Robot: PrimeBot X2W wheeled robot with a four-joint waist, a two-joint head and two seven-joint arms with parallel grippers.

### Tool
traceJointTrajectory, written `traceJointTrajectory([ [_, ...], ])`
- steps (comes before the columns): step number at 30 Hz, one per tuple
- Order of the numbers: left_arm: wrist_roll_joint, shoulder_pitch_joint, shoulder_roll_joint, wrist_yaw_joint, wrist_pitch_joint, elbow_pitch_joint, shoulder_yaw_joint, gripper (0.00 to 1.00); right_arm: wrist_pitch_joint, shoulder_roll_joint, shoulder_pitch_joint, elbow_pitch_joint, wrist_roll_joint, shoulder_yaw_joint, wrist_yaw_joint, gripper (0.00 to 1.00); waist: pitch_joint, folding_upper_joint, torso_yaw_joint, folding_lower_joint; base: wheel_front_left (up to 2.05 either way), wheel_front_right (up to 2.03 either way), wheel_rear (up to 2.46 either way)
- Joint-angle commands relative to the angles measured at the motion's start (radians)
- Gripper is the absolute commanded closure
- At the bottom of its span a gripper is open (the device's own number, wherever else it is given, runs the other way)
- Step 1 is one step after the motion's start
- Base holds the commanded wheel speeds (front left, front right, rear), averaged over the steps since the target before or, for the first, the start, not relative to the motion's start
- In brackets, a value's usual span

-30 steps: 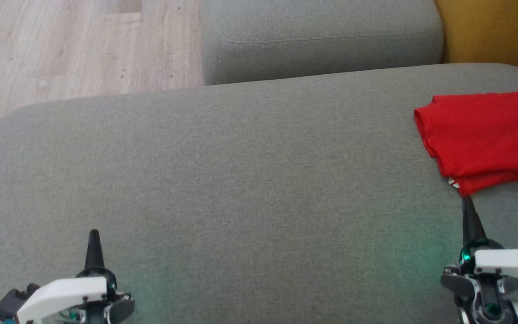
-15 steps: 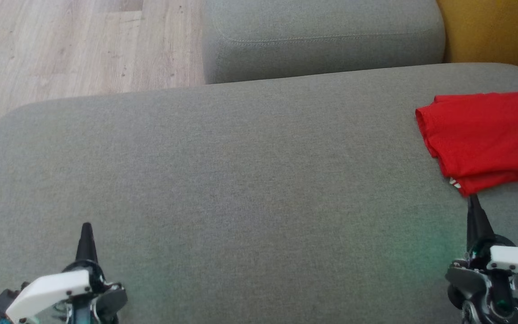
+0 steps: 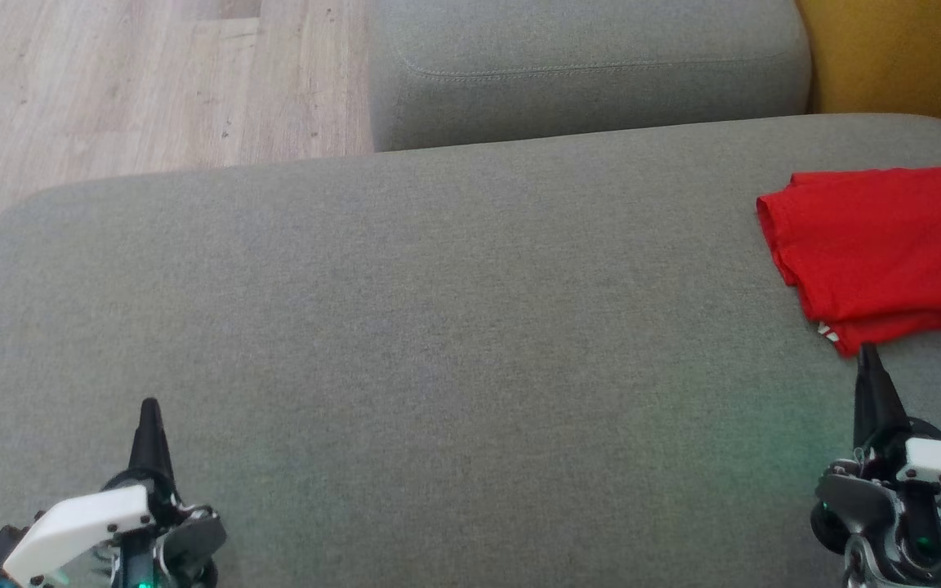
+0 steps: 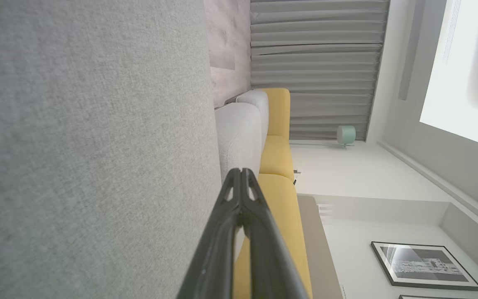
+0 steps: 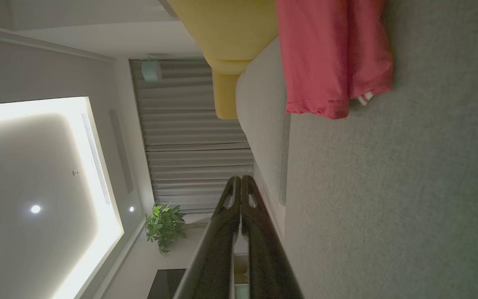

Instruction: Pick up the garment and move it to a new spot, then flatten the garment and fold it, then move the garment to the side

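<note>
Grey sofa (image 3: 438, 286), one seemingly folded garment (image 3: 879, 245)

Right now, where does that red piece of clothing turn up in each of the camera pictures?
Head view: the folded red garment lies at the right edge on the grey cushion, just beyond the right gripper.
Right wrist view: the red garment is at top centre-right.
Left wrist view: grey cushion at left.
Shared landmark: the yellow sofa section, in all three.
</note>
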Motion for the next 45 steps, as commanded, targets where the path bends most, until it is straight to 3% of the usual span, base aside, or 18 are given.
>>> traceJointTrajectory([
  [1, 0.000, -0.050, 0.011, -0.007, 0.005, -0.028, 0.039, 1.00, 0.008, -0.012, -0.049, -0.032, 0.005, 0.018, 0.008, 1.00, 0.000, 0.0000, 0.000, 0.0000, 0.00, 0.00, 0.00],
  [45, 0.013, -0.051, -0.001, -0.007, 0.018, -0.027, 0.055, 1.00, 0.019, -0.002, -0.050, -0.031, -0.006, 0.004, 0.008, 1.00, 0.000, 0.0000, 0.000, 0.0000, 0.00, 0.00, 0.00],
])
